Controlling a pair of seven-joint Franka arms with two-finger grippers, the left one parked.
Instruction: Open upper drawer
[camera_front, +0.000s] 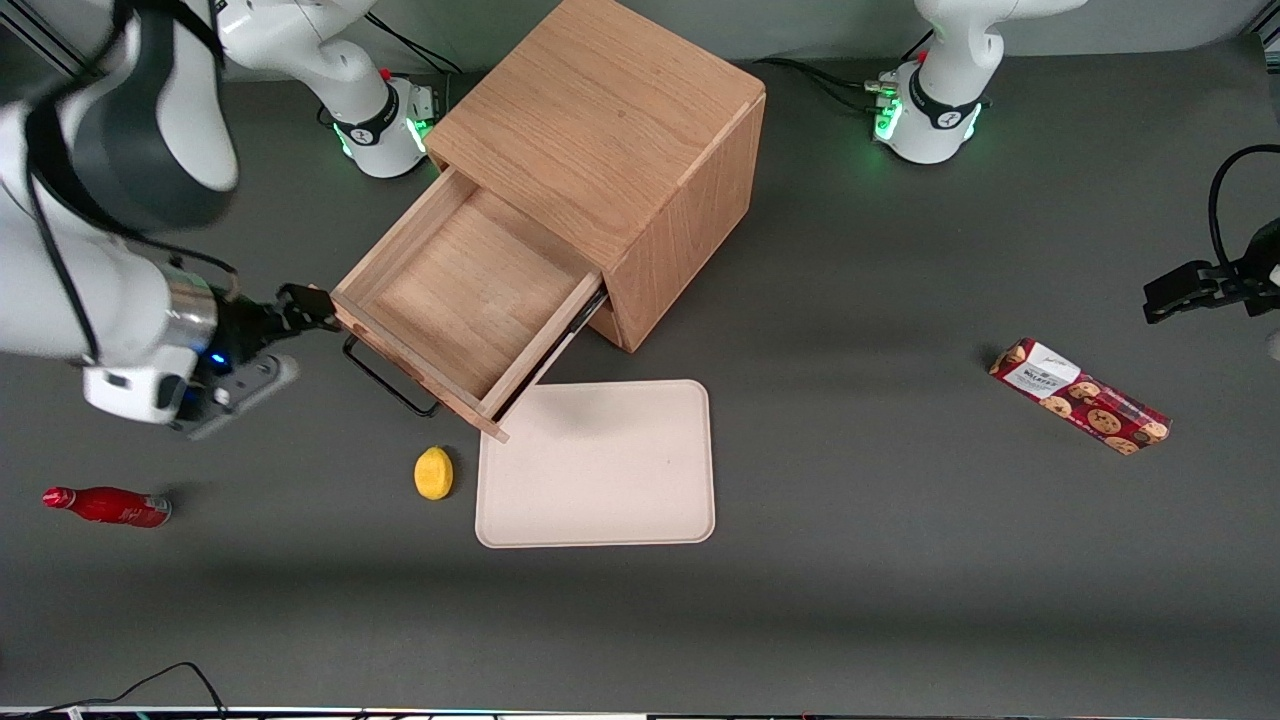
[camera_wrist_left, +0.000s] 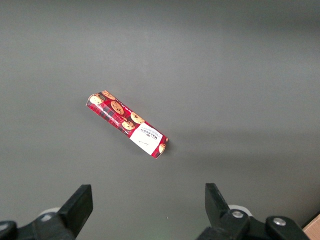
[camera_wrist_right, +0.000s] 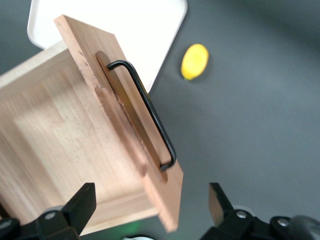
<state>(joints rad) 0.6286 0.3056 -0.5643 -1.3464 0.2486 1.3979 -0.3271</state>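
We see the upper drawer (camera_front: 470, 300) pulled well out of the oak cabinet (camera_front: 610, 130), its tray bare inside. The thin black bar handle (camera_front: 385, 378) sits on the drawer front, facing the working arm's end of the surface (camera_front: 900, 560).

The gripper (camera_front: 305, 308) is just beside the corner of the drawer front, at the end of the front farther from the front camera. It is spread wide and holds nothing: in the right wrist view the two fingers (camera_wrist_right: 80, 205) stand well apart, with the drawer front and one end of the handle (camera_wrist_right: 145, 107) between them, and neither finger touches the bar.

The matching bottom drawer is not visible under the open one.

Other items we log:
- Pale rectangular tray (camera_front: 597, 465) on the surface, nearer the front camera than the cabinet; the drawer's near corner overhangs its edge.
- Yellow lemon (camera_front: 433, 473) just beside the tray, toward the working arm's end.
- Red bottle (camera_front: 105, 505) lying on its side, well toward the working arm's end.
- Red cookie box (camera_front: 1080, 396) lying flat toward the parked arm's end, well apart from everything else; the left wrist view shows it too (camera_wrist_left: 127, 123).
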